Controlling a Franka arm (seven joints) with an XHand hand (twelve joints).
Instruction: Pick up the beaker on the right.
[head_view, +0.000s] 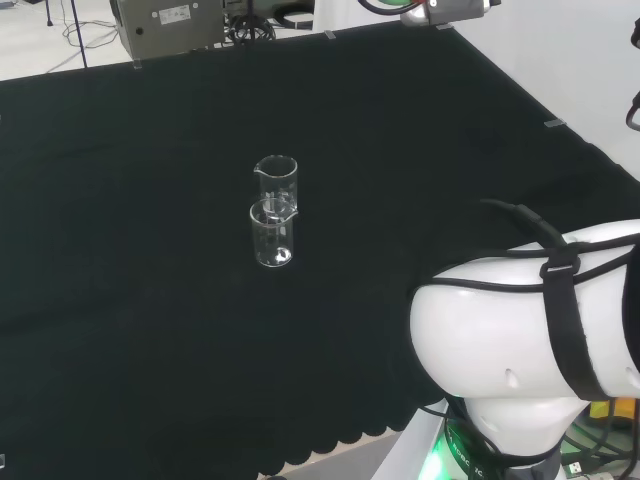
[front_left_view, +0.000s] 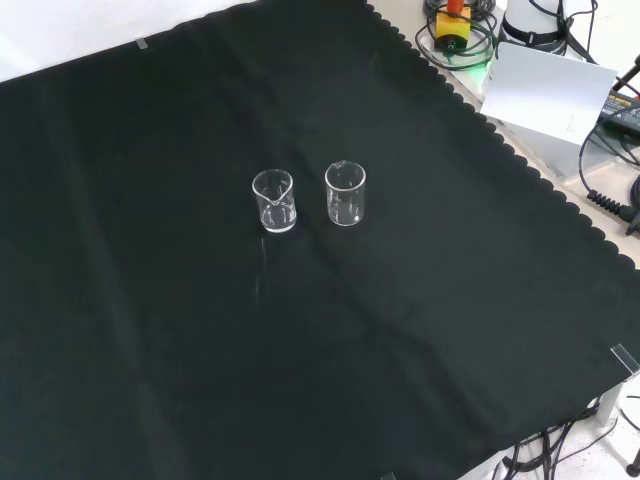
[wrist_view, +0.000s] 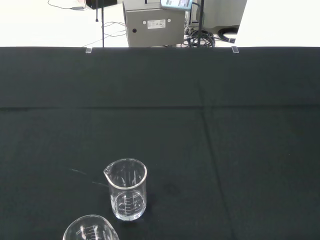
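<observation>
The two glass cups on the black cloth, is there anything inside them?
Both beakers, the right beaker and the left beaker in the front view, look empty: the black cloth shows straight through the glass. A thin film of clear liquid could not be ruled out.

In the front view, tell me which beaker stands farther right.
The beaker on the right, nearer the scalloped cloth edge; the other beaker stands left of it, apart.

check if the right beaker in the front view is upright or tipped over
Upright. The right beaker stands on its base with its round rim facing up, apart from the other beaker on the black cloth.
</observation>
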